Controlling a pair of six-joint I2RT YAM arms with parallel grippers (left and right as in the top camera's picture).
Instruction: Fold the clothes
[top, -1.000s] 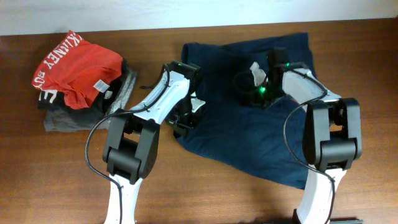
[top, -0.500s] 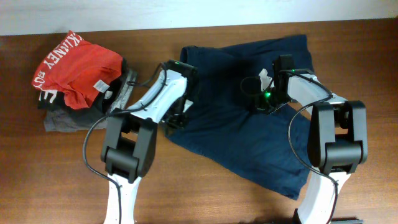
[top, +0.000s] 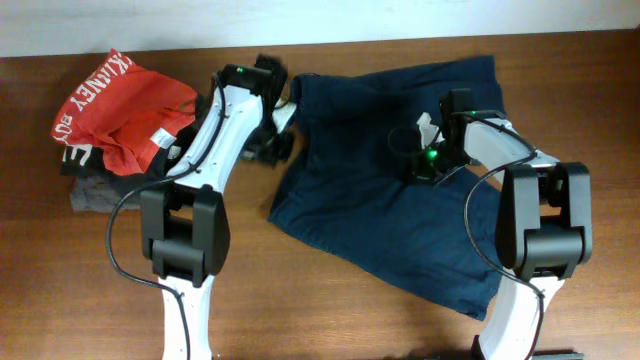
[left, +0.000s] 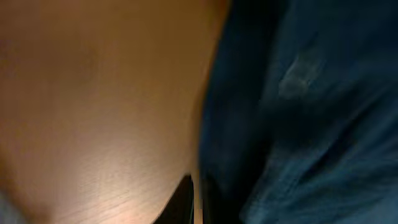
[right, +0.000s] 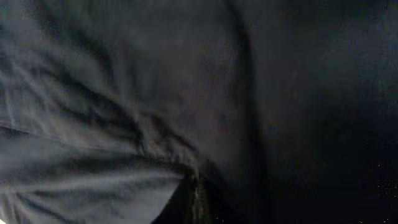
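Hard to make out, left wrist view: the picture is blurred; only two dark tips of the left pincer (left: 196, 202) show at the bottom edge, on the border between wood and cloth.
Hard to make out, right wrist view: very dark, almost all filled by cloth; the tips of the right pincer (right: 196, 199) are only a dark shape at the bottom edge.
Hidden: the right arm covers a part of the garment's right side in the overhead view; both arm bases are cut off by the bottom edge.
Task's thing: the large dark navy-blue garment of soft cloth (top: 380, 210) lies spread and wrinkled on the middle and right of the surface, one corner pointing to the near right.
Left pincer (top: 280, 143): at the garment's left edge, the tips almost together with only a thin slit; I cannot tell if cloth (left: 311, 93) is between them.
Right pincer (top: 418, 160): on the upper middle of the garment, the tips pressed together; folds of the cloth (right: 124, 93) run together at them, so it looks pinched.
Other clothes: a crumpled red garment with white lettering (top: 120, 105) lies on top of a grey folded garment (top: 100, 190) at the far left, well apart from the navy one; the letters are broken by folds.
Surface: a brown wooden surface (top: 300, 300), bare wood also in the left wrist view (left: 93, 93).
Room: a pale wall strip (top: 100, 20) runs behind the far edge.
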